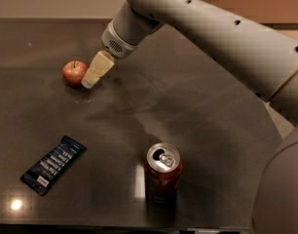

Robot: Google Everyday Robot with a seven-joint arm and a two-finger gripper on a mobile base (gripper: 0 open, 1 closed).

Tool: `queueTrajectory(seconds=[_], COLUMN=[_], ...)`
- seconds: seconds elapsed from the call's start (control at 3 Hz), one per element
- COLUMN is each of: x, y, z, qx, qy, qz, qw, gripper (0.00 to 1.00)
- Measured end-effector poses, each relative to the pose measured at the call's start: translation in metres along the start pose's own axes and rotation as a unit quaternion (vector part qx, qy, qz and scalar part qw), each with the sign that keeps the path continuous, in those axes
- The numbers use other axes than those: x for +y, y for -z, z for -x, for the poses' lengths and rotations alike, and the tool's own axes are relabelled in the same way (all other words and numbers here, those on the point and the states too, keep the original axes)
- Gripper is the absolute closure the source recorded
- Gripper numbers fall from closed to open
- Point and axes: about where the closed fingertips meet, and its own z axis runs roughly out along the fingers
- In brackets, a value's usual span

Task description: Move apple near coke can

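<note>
The gripper (89,82) sits just beside the apple (74,72), maybe touching; can't tell if it's open or closed. The coke can (162,175) stands upright & well apart.

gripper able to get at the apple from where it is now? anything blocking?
Probably yes. The gripper hangs low, close beside the apple, with nothing between them. The blue wrapper and the coke can sit well away, nearer the camera, so the approach looks free.
</note>
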Motion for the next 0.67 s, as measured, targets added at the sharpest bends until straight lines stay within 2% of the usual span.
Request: queueTrajectory(seconds=[0.67], x=[-0.008], y=[-0.036], z=[0.010], qx=[0.017], qy=[-0.009], qz=[-0.003], qw=[0.9998], gripper=[0.00])
